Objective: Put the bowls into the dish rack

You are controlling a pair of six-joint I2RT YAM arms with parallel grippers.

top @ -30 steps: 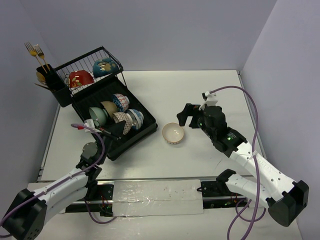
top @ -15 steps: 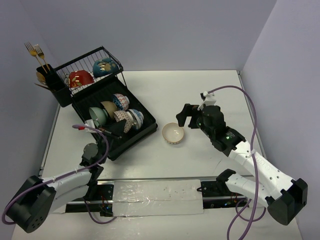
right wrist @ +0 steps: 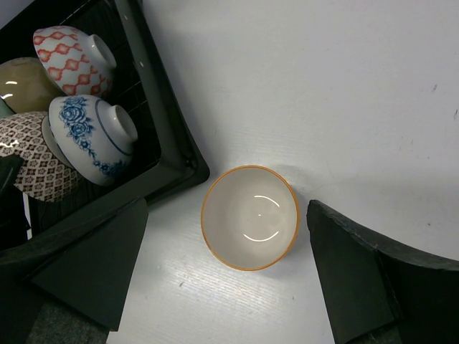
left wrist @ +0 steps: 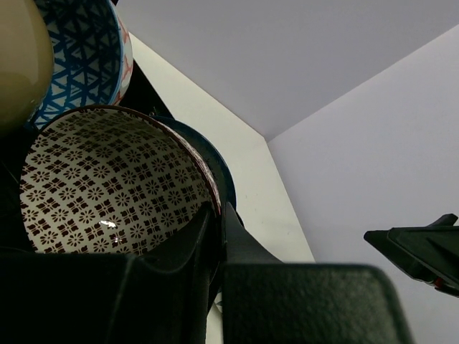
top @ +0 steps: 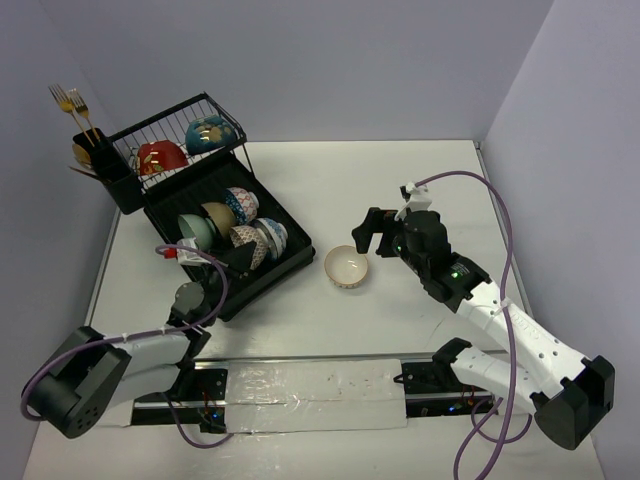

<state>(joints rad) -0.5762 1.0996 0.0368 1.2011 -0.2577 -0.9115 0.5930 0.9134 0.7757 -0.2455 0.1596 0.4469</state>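
The black dish rack (top: 268,282) stands at the left, with a red bowl (top: 160,157) and a teal bowl (top: 208,133) in its upper wire basket. Several bowls stand on edge in its ribbed tray. My left gripper (top: 232,260) is shut on the rim of the brown-patterned bowl (top: 245,244) in the tray; the left wrist view shows its fingers (left wrist: 215,212) pinching that rim (left wrist: 107,179). A cream bowl with an orange rim (top: 347,266) sits upright on the table beside the tray. My right gripper (top: 374,234) hovers over it, open and empty, with the bowl (right wrist: 249,217) between its fingers (right wrist: 93,265).
A black utensil cup with gold forks (top: 95,150) stands at the rack's far left. In the right wrist view the tray's corner (right wrist: 176,158) lies just left of the cream bowl, holding a blue-floral bowl (right wrist: 93,136) and a red-patterned bowl (right wrist: 72,57). Walls close the back and right.
My left arm's elbow has moved away from the near left corner while its gripper stayed on the brown-patterned bowl. My right gripper has hardly moved.
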